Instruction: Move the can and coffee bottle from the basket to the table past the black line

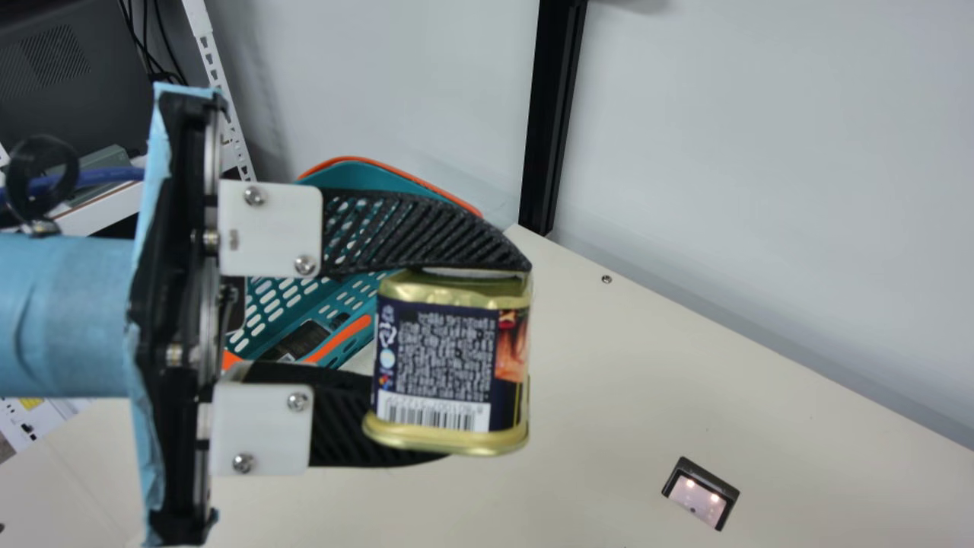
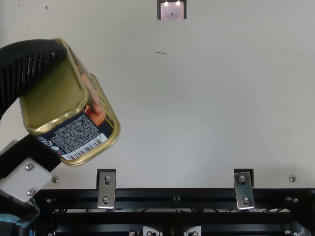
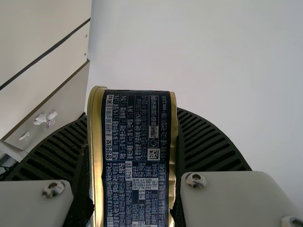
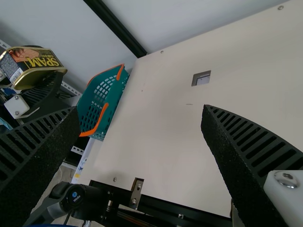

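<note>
- Left gripper [image 1: 481,361]: clamped on the can, one ribbed finger above and one below; white mounting plates, light-blue wrapped arm.
- Basket [image 1: 384,179]: teal perforated plastic, orange rim. A dark item [image 1: 304,340] shows at it; whether this is the coffee bottle cannot be told.
- Can [image 1: 434,358]: metal, rounded-rectangular, gold ends, printed dark label. It is raised, outside the basket, between the left fingers. Its end-to-end axis runs finger to finger, tilted from upright.
- Governing relation (judged): the lower finger lies beneath the can, toward the counter [image 1: 609,396]. Rotate the wrist before set-down, or that finger may strike first and tip the can. The left arm is nearer and already loaded.
- Counter: smooth, cream. The black line cannot be identified with certainty; confirm it before release.
- Right gripper [image 4: 141,109]: released, ribbed fingers wide apart, nothing between them.
</note>
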Available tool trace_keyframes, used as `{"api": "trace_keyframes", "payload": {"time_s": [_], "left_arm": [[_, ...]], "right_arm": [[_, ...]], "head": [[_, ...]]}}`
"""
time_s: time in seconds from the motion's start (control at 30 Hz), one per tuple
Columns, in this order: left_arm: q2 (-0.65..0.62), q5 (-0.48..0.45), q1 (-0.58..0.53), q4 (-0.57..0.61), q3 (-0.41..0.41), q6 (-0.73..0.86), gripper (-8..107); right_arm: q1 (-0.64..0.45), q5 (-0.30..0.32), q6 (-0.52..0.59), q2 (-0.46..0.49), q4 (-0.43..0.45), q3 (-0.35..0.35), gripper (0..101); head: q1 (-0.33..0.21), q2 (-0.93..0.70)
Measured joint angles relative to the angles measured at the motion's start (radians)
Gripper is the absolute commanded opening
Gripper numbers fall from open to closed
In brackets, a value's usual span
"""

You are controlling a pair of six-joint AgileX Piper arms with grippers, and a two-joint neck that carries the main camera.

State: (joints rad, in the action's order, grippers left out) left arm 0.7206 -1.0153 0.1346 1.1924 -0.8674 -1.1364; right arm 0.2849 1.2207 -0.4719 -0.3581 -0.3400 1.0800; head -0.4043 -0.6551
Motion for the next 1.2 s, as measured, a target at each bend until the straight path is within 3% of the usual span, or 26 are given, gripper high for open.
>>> {"api": "trace_keyframes", "payload": {"time_s": [0.4, 0.63, 0.9, 1.2], "left_arm": [[0.023, -0.005, 0.039, 0.02, 0.008, 0.069, 10], [0.069, 0.033, 0.048, -0.055, -0.019, 0.178, 10], [0.146, 0.156, -0.011, -0.221, -0.087, 0.34, 10], [0.183, 0.334, -0.099, -0.4, -0.089, 0.494, 10]], "right_arm": [[0.0, 0.0, 0.0, 0.0, 0.0, 0.0, 101], [0.0, 0.0, 0.0, 0.0, 0.0, 0.0, 101], [0.0, 0.0, 0.0, 0.0, 0.0, 0.0, 101], [0.0, 0.0, 0.0, 0.0, 0.0, 0.0, 101]], "head": [[0.0, 0.0], [0.005, 0.0], [0.0, 0.0], [0.0, 0.005]]}}
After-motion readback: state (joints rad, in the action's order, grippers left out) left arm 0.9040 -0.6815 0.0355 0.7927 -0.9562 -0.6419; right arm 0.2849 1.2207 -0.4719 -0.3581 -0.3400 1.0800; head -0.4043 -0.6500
